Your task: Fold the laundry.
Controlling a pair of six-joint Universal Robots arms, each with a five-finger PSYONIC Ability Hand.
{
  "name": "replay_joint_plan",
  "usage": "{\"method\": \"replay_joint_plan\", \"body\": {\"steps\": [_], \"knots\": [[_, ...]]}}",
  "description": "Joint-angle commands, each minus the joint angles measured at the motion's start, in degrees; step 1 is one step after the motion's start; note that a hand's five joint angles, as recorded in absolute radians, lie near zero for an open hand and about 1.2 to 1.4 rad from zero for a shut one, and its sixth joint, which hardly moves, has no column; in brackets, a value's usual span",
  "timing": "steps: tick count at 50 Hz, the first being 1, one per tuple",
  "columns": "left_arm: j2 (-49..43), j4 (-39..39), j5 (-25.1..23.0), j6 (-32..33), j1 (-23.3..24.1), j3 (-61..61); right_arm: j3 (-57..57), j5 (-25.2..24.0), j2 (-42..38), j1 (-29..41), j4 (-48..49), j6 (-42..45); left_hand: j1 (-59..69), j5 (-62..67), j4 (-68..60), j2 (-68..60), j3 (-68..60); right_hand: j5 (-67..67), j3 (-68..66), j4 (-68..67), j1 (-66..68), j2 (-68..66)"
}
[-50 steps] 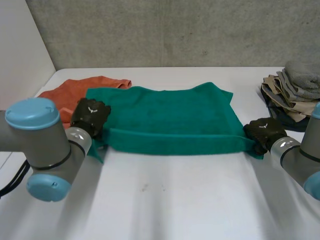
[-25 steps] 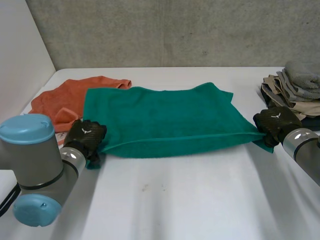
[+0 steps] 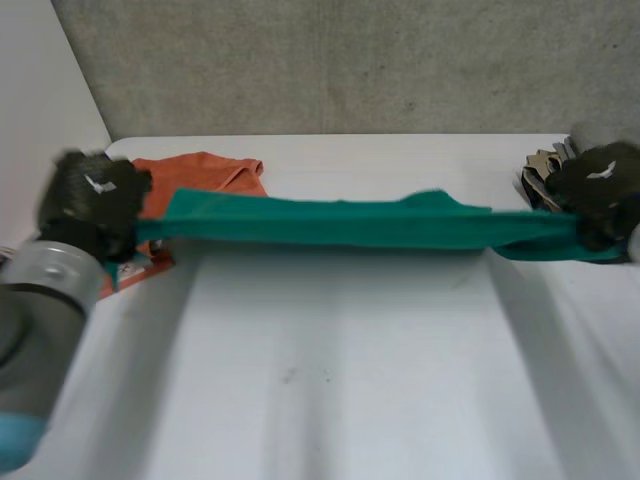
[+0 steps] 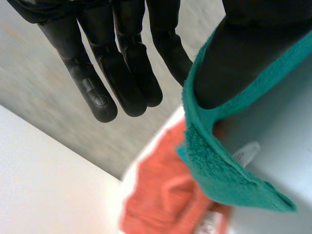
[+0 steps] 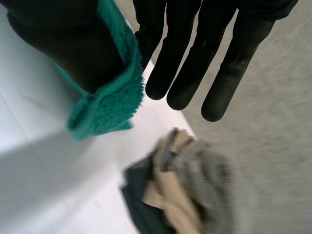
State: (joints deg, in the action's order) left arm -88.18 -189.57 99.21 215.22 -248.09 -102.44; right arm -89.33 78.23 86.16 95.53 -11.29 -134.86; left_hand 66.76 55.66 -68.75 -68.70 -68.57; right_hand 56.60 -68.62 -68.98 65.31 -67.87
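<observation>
Above the far half of the worktop (image 3: 330, 400), held clear of it: green towel (image 3: 340, 222), stretched into one taut band from left hand (image 3: 92, 195) to right hand (image 3: 600, 188). Long axis crosswise, side to side before the robot, roughly level, one end at each hand. Short loose tail hanging past each grip. Upper edge uneven, with a small peak right of the middle; lower edge nearly straight.

Gripped at the left end by the thumb (image 4: 243, 53), with cloth wrapped over it. Remaining fingers (image 4: 122, 73) straight, close together, off the cloth. Much the same at the right end: thumb (image 5: 53, 44) tucked into the towel's hem, other fingers (image 5: 180, 68) straight and slightly spread, touching no cloth.

Beneath and in front of the band, bare white worktop all the way to the near edge: ample open room. Behind it, a narrower bare strip up to the grey wall (image 3: 330, 60). At the left, a white side wall (image 3: 40, 80) close beside the left hand, with little margin on that side.

Just behind the towel's left end, flat on the worktop: orange cloth (image 3: 205, 170), partly hidden by the band and the left hand. By the worktop's right edge, near the right hand: pile of folded clothes (image 5: 195, 185), beige and grey over something dark, close beyond the fingertips and in the way of any reach farther right.
</observation>
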Motion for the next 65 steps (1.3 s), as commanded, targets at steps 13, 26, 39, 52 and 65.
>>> {"method": "replay_joint_plan", "body": {"steps": [13, 26, 39, 52, 65], "knots": [[-11.79, 10.64, -6.75, 13.47, 0.59, 7.41, 14.25, 7.44, -11.33, 5.09, -18.07, 13.48, 13.24, 14.34, -11.25, -11.30, -11.43, 13.40, -11.38, -11.02, 14.69, -12.13], [-37.33, -5.62, -4.64, 23.57, -1.35, 42.92, 37.47, 15.64, -29.03, 8.27, 13.80, 11.11, 13.24, 14.34, -11.25, -11.30, -11.43, 13.40, -11.38, -11.02, 14.69, -12.13], [-31.53, -35.97, -3.77, 17.70, -1.87, 40.57, 32.91, 15.90, -24.02, 10.99, 40.82, 9.17, 13.24, 14.34, -11.25, -11.30, -11.43, 13.40, -11.38, -11.02, 14.69, -12.13], [-32.32, -32.62, -4.47, 11.10, -2.93, 20.45, 22.36, 14.67, -29.20, 11.26, 31.77, 1.79, 13.24, 14.34, -11.25, -11.30, -11.43, 13.40, -11.38, -11.02, 14.69, -12.13], [-27.16, -30.60, -4.73, 12.15, -2.14, -1.60, 12.09, 11.60, -31.06, 10.47, 9.11, 1.96, 13.24, 14.34, -11.25, -11.30, -11.43, 13.40, -11.38, -11.02, 14.69, -12.13]]}}
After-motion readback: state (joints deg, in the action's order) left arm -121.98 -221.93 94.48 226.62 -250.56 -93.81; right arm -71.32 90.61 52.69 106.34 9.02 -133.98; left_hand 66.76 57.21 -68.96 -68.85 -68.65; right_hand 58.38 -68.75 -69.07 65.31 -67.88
